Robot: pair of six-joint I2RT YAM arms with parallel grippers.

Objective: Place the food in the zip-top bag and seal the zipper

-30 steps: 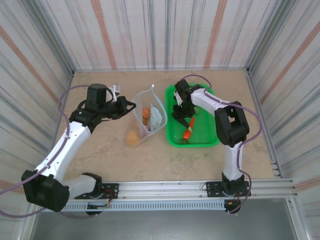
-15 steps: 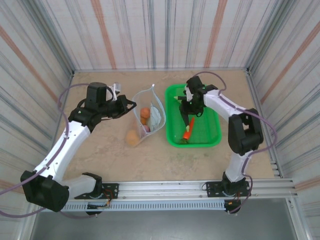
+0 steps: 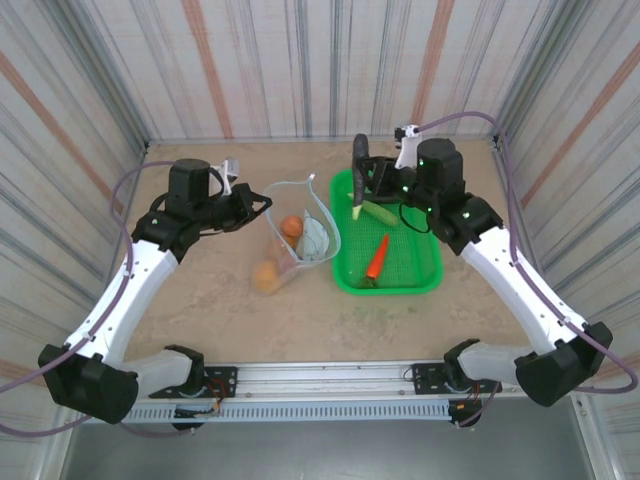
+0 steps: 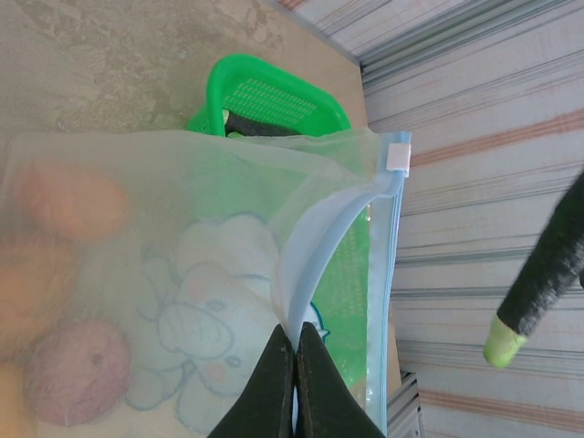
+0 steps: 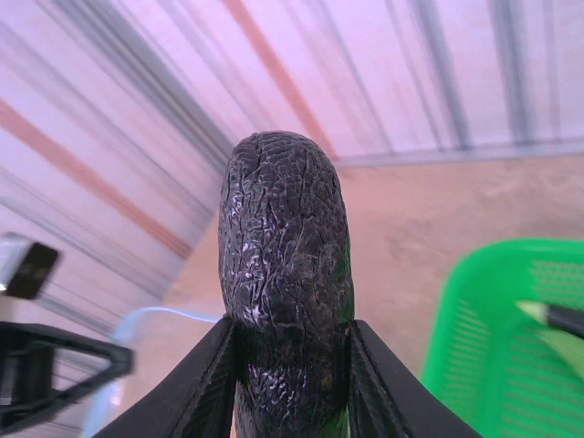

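Loading step in hand: one dark eggplant piece (image 3: 360,165) is up in the air, and the bag mouth is held open to take it.

Nearest, the one zip-top bag (image 3: 300,240) rests on the table (image 3: 200,310), just left of the one green basket (image 3: 432,268). Three pieces show through its film: two orange, one purplish-pink. The basket holds one carrot (image 3: 377,258), one pale green piece (image 3: 380,212) and one dark piece. Further back, the left gripper (image 4: 294,333) is pinched tight on the bag's lip beside the zipper (image 4: 381,274), so the mouth gapes toward the basket. Farthest, the right gripper (image 5: 287,365) clamps the eggplant piece upright above the basket's far left corner, apart from the bag. Judgement: the next move is to carry it left over the mouth, tip it in lengthwise and let go. Three basket pieces would remain; the zipper is not yet sealed.
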